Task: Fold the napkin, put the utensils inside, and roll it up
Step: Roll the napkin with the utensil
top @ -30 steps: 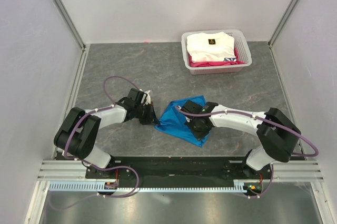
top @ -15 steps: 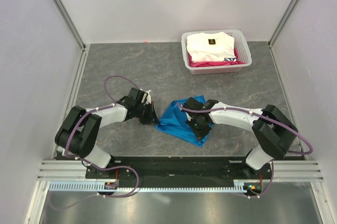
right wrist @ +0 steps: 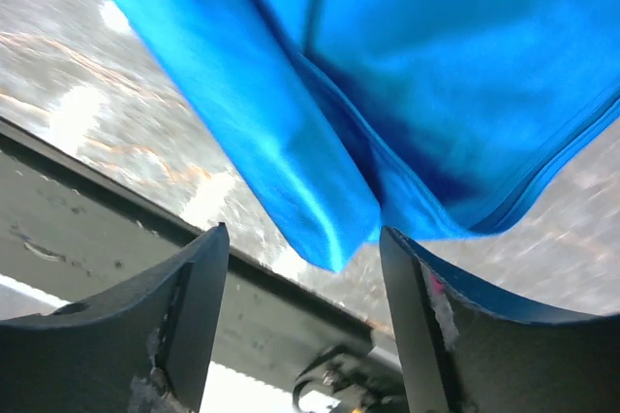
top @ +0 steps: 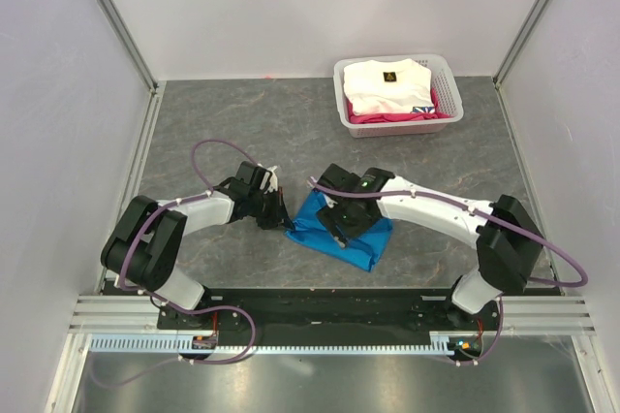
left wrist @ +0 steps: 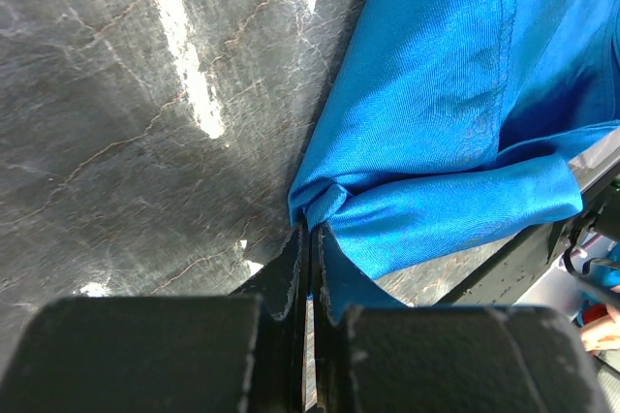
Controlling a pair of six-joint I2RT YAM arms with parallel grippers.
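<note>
From above, one grey stone-patterned table (top: 232,122) is closed in by pale walls (top: 58,93) at the left, back and right. Its near edge meets the black rail (top: 320,304) that carries the two arms. One blue napkin (top: 366,244) lies crumpled and partly folded near that front edge, about midway between the arm bases. Its near corner lies close to the rail. A wide stretch of tabletop lies between the napkin and the back wall, and another runs to the left wall.

One white basket (top: 341,93) stands in the far right corner, well apart from the napkin. It holds two folded garments, a white one (top: 387,83) on top of a pink one (top: 397,118).

The left gripper (top: 286,222) touches the napkin's left corner. The right gripper (top: 339,229) sits over the middle of the cloth, covering part of it.

In the left wrist view, the left gripper (left wrist: 308,238) has its jaws pressed together, pinching a bunched corner of the napkin (left wrist: 446,112). The hemmed edge runs up and away from that pinch, and a rolled fold leads off to the right. Bare table (left wrist: 116,122) fills the left side.

In the right wrist view, the right gripper (right wrist: 302,238) stands wide open. A folded point of the napkin (right wrist: 436,64) lies on the table below the two fingers (right wrist: 184,306) without being clamped. The blurred table (right wrist: 58,74) and the rail (right wrist: 87,229) lie beyond.
</note>
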